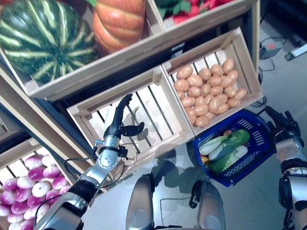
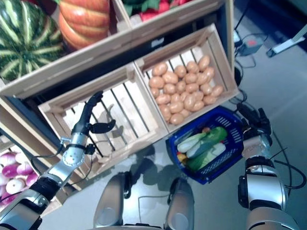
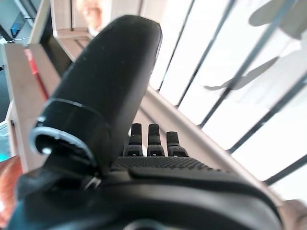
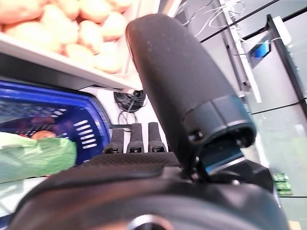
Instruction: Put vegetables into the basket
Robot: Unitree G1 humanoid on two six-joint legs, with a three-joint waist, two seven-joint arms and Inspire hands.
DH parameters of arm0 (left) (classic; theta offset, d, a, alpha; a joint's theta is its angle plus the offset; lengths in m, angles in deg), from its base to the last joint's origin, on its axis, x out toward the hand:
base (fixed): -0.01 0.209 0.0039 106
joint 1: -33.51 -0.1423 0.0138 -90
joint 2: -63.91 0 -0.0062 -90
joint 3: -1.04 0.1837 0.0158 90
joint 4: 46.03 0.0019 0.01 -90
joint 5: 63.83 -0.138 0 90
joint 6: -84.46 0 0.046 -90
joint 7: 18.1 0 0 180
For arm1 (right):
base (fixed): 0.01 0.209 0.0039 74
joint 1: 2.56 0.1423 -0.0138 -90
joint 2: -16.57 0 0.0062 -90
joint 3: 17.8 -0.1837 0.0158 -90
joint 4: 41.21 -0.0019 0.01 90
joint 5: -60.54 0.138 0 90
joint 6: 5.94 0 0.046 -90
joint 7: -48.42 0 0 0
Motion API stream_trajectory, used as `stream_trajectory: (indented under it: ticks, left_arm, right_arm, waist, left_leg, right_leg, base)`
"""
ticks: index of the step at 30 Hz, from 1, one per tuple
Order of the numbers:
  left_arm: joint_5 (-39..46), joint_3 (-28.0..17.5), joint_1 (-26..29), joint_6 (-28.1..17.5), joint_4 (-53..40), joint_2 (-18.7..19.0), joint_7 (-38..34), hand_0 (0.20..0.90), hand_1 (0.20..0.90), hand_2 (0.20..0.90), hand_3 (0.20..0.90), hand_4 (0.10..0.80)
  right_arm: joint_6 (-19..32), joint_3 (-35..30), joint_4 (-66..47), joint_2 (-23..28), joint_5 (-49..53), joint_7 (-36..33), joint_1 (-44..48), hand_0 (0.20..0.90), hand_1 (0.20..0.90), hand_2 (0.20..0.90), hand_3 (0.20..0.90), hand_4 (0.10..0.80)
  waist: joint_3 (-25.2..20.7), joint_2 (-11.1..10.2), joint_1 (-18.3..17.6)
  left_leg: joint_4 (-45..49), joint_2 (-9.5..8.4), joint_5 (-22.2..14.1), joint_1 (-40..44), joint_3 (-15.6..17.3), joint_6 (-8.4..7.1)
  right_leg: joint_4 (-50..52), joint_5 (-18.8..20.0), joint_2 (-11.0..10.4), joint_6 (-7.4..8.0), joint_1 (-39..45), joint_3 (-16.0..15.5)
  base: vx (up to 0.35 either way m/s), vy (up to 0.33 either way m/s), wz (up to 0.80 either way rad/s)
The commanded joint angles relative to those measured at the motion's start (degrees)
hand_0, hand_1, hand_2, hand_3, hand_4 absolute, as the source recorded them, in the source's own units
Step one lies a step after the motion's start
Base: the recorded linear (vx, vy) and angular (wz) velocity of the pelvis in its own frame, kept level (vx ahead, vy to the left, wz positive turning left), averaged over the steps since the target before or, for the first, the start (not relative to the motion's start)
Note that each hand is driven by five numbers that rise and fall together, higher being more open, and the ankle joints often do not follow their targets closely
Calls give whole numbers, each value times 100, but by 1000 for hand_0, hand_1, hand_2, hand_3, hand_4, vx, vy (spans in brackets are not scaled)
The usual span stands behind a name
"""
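Observation:
The blue plastic basket [image 1: 259,125] stands on the floor at the lower right, below the stand. Green and white leafy vegetables [image 1: 225,146] lie in it, with a small orange one [image 1: 227,132] at the far side. My left hand [image 1: 117,123] reaches into an empty slatted wooden crate [image 1: 153,103] with straight fingers and the thumb out; it holds nothing. My right hand [image 1: 279,122] moves beside the basket's right rim with straight fingers. In the right wrist view the basket's rim [image 4: 98,120] and a green vegetable [image 4: 33,155] show past the hand.
The wooden stand has tilted crates on its shelves. A crate of potatoes [image 1: 244,62] sits right above the basket. Cables [image 1: 263,100] lie on the floor behind the basket.

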Motion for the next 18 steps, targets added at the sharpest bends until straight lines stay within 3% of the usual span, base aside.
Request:
stream_trajectory:
  ticks: [1, 4, 8, 11, 18]
  left_arm:
    - [-301, -278, -340, -240, -45, -90, -77, 900, 900, 900, 900, 800]
    - [-442, -380, -628, -207, 39, -278, -27, 900, 900, 900, 900, 800]
    - [-576, -426, -830, -201, 111, -444, 4, 900, 900, 900, 900, 800]
    - [-612, -501, -1196, -34, 335, -777, 128, 900, 900, 900, 900, 800]
    - [-87, -722, -1686, 233, 1428, -1587, 487, 900, 900, 900, 900, 800]
  right_arm:
    - [290, 2, -71, -143, -197, 391, -519, 900, 900, 900, 900, 800]
    - [463, 62, -486, -535, -66, 564, -949, 900, 900, 900, 900, 800]
    - [640, 117, -976, -939, -1, 761, -1401, 900, 900, 900, 900, 800]
    - [938, 444, -1872, -1695, -36, 780, -2188, 900, 900, 900, 900, 800]
    - [1154, 1303, -2982, -2829, -213, 510, -3251, 900, 900, 900, 900, 800]
  waist:
    - [-1383, -183, 39]
    - [-1657, -213, 1]
    - [-1764, -205, -32]
    - [-1846, -199, -153]
    - [-1906, -209, -399]
  left_leg:
    - [-1468, 33, 670, 630, -27, -48]
    - [-2449, -124, 1002, 1179, 39, -63]
    - [-3032, -199, 1170, 1524, 72, -48]
    - [-3460, -281, 1261, 1822, 170, -14]
    - [-3567, -369, 1244, 1967, 240, 81]
  right_leg:
    - [-1753, 1002, 98, -44, 880, 26]
    - [-2708, 1391, 296, 49, 1411, 66]
    - [-3138, 1588, 387, 74, 1668, 76]
    - [-3502, 1763, 497, 83, 1810, 145]
    - [-3579, 1812, 576, 83, 1859, 315]
  base:
    - [153, 15, -16]
    - [129, 32, -17]
    - [28, 31, -7]
    - [7, 50, -2]
    - [-36, 20, -7]
